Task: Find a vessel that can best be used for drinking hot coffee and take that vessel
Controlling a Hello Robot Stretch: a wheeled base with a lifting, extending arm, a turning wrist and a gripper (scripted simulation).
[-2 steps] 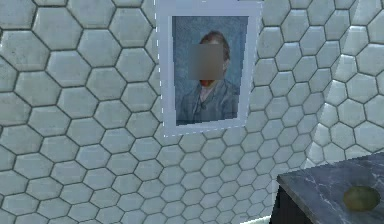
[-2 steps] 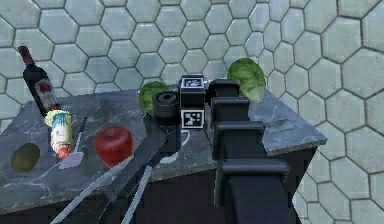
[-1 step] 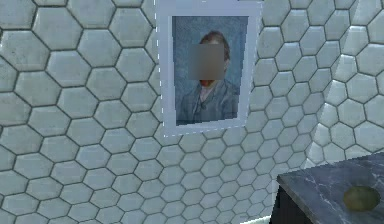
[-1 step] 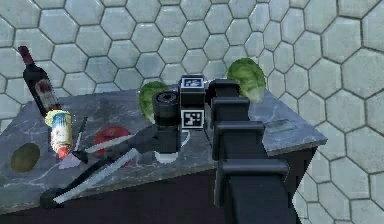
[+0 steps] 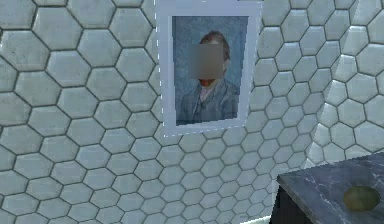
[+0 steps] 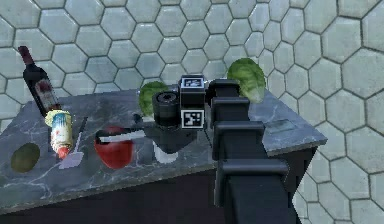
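Dark arm [image 6: 245,145] spans table [image 6: 292,135], gripper [image 6: 158,135] perhaps beside red fruit [image 6: 115,148].

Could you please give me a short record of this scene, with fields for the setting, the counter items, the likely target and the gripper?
Setting: hex-tiled wall with a framed portrait; dark stone counter.
Counter items: dark wine bottle, small bottle lying on its side, olive round thing, green leafy thing.
Likely target: white cup-like vessel, just under the gripper in the arm side view.
Gripper: gripper above the counter near the red fruit; I cannot tell whether it holds anything.
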